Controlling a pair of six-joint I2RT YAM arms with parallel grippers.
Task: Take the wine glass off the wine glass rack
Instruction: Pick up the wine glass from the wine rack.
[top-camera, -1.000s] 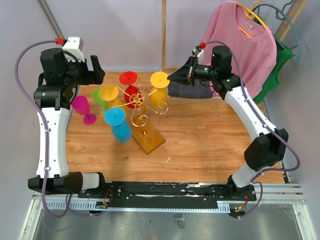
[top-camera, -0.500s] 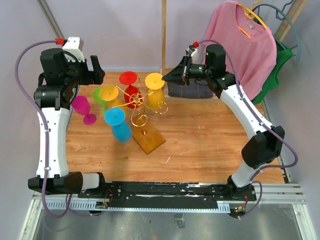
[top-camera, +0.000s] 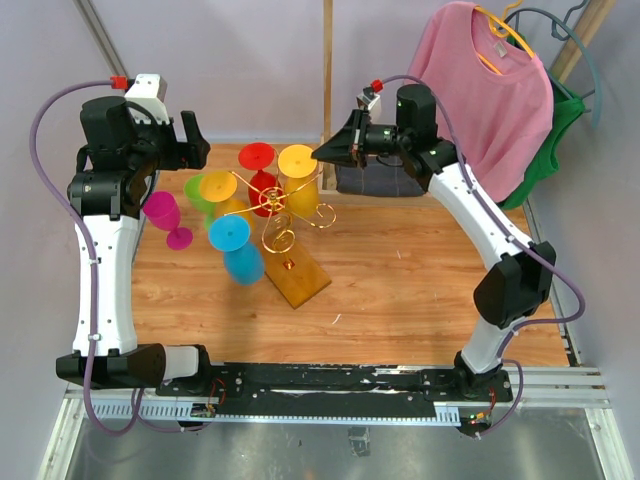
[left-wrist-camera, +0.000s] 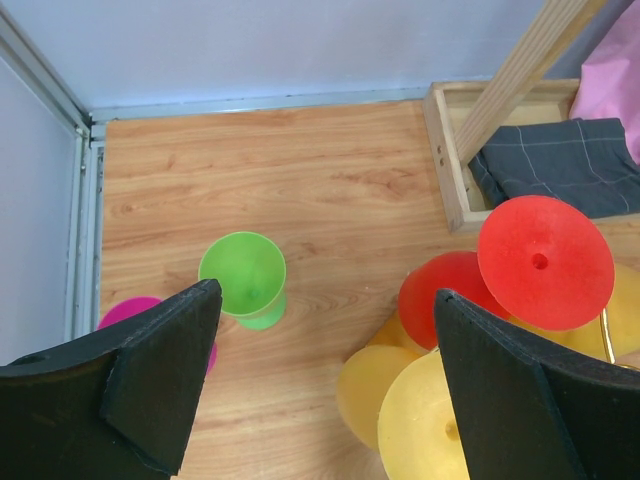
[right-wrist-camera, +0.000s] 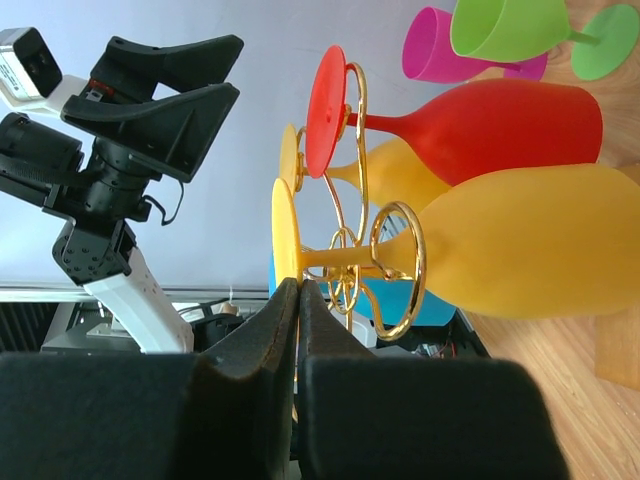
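Observation:
The wine glass rack (top-camera: 283, 232), gold wire on a wooden base (top-camera: 298, 280), carries several glasses hung upside down by the foot. My right gripper (top-camera: 320, 153) is shut on the rim of the foot of a yellow wine glass (top-camera: 297, 162). In the right wrist view the gripper (right-wrist-camera: 298, 290) pinches that thin disc edge, and the glass's stem passes through a gold ring (right-wrist-camera: 400, 270) below its bowl (right-wrist-camera: 530, 245). My left gripper (top-camera: 197, 140) hangs open above the table's left rear, nothing between its fingers (left-wrist-camera: 160, 370).
A green glass (left-wrist-camera: 242, 275) and a magenta glass (top-camera: 163, 212) stand on the table left of the rack. Red (top-camera: 258, 155), yellow (top-camera: 218, 185) and blue (top-camera: 230, 233) glasses hang on it. Behind lie folded grey cloth (top-camera: 385, 180), a wooden post (top-camera: 327, 70) and a hung pink shirt (top-camera: 490, 90).
My right gripper has moved left, toward the rack's centre, carrying the yellow glass's foot with it. The left arm has not moved.

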